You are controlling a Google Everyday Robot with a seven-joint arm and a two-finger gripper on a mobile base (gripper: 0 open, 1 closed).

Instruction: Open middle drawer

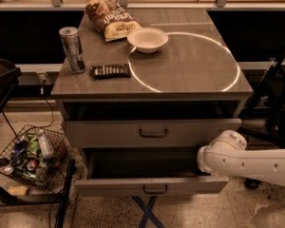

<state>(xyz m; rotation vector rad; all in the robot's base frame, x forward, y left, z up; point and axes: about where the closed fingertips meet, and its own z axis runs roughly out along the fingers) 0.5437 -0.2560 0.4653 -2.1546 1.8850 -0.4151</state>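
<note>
The middle drawer (152,186) is the low wide grey front with a small dark bar handle. It stands pulled out from the cabinet, with a dark opening behind the front. Above it is the taller-fronted grey drawer (152,133). The lowest drawer is hidden under the pulled-out one. My white arm (228,158) comes in from the right. Its rounded end sits at the right end of the middle drawer, just behind its front. My gripper is at that end, in the dark opening, and is hidden from the camera.
On the cabinet top (194,70) are a can (72,49), a dark flat bar (110,70), a white bowl (147,39) and a snack bag (110,19). A wire basket of bottles (31,156) stands on the floor at left. A dark stand (275,103) is at right.
</note>
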